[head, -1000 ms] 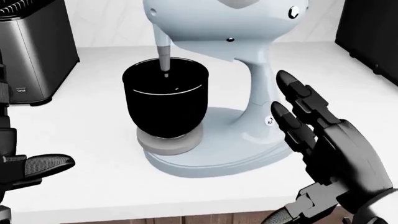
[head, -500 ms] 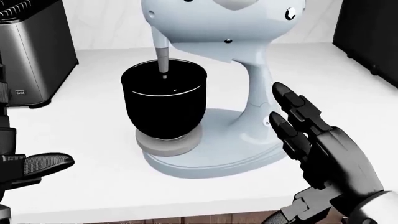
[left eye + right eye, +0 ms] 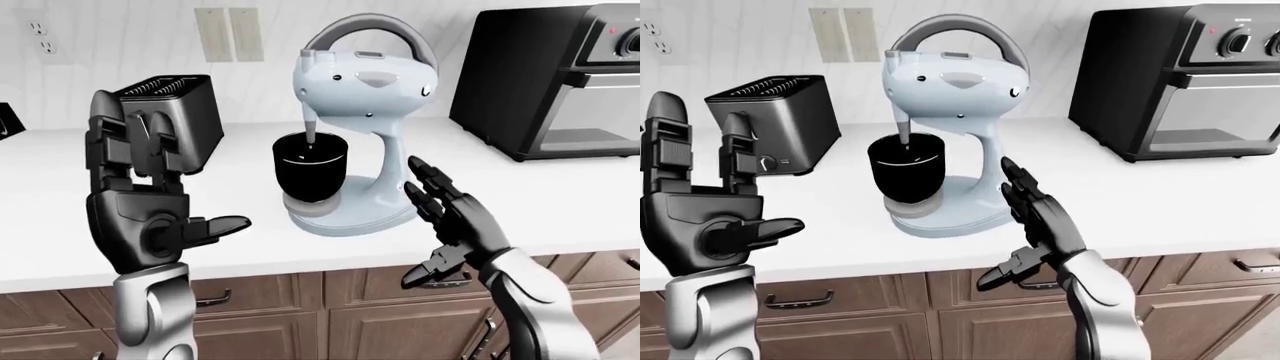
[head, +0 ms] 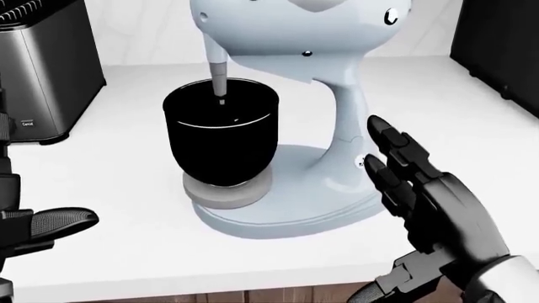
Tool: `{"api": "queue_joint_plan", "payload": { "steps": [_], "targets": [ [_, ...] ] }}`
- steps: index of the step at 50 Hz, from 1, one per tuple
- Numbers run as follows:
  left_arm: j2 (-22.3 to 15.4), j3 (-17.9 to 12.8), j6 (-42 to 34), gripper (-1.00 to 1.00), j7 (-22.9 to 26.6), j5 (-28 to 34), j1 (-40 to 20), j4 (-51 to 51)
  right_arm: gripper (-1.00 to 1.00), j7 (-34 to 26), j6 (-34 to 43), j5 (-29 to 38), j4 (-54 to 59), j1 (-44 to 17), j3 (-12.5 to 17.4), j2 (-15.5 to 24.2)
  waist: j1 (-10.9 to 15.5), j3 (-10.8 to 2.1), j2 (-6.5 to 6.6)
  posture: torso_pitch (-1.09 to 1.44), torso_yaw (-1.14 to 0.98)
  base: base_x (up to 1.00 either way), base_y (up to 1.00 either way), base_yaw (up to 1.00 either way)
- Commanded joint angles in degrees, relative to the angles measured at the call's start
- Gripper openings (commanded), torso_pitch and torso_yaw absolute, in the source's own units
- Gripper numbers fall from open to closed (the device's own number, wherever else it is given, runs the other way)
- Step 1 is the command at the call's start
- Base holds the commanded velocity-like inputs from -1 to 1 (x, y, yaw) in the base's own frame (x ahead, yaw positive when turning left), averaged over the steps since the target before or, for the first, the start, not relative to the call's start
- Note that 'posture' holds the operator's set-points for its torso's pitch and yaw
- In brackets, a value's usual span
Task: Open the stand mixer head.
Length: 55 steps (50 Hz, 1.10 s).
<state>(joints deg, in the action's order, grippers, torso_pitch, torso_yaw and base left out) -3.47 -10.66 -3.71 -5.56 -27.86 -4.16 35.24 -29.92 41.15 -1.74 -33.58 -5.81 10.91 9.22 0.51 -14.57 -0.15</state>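
Our right hand [image 4: 429,214] has dropped lower beside the mixer [image 3: 360,135] on the counter [image 3: 560,202], both hands open and empty; approach continues, next pressing the button low on its neck.

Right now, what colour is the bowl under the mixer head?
Black. The bowl shows best in the head view, against the pale blue mixer.

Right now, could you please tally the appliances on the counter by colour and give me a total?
Pale blue: 1, the mixer, with a black bowl under its head.
Dark grey or black: 2, the toaster and the oven.
Total: 3 appliances.
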Motion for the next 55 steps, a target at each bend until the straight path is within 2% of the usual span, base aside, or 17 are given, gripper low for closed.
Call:
{"api": "queue_joint_plan", "payload": {
  "steps": [1,50,55],
  "targets": [
    [-0.31,-0.04,0.95,0.98,0.32,-0.09,-1.12,1.77,1.0,0.26,-1.98,-0.09,-1.39,-1.2,0.36,0.31,0.0,-0.19,0.03,-0.3,0.0,0.0,0.0,0.0],
    [-0.45,-0.24,1.47,0.98,0.56,-0.2,-1.27,0.7,1.0,1.98,-6.79,0.42,6.7,-3.29,-0.94,0.14,-0.01,-0.22,0.11,-0.3,0.0,0.0,0.0,0.0],
    [-0.35,-0.13,1.62,0.98,0.65,-0.08,-1.19,0.47,1.0,1.99,-5.5,-0.02,4.8,-2.61,-0.66,0.17,0.02,-0.2,0.06,-0.3,0.0,0.0,0.0,0.0]
  ]
}}
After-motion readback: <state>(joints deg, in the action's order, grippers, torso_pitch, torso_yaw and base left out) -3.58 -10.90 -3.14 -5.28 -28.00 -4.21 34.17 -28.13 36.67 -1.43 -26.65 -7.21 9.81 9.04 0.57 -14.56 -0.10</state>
